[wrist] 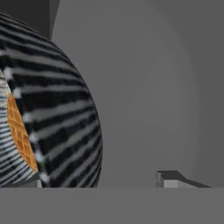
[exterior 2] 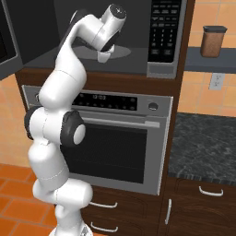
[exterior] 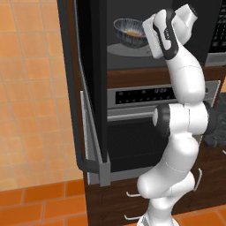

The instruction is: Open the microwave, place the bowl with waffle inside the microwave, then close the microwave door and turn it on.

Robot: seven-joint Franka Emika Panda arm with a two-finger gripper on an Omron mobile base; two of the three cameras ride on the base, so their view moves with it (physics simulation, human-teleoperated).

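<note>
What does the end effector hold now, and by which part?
Nothing: the end effector is open, one fingertip apart from the bowl, which sits in the microwave.

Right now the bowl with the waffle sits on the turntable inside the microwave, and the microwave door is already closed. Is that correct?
Not fully. The bowl with the waffle does sit on the turntable inside the microwave, but the microwave door stands wide open, swung out to the left, as the left base view shows.

The arm (exterior: pixel 185 119) is glossy white, in rounded segments (bulbous ones), with dark grey bands at its joints.
</note>
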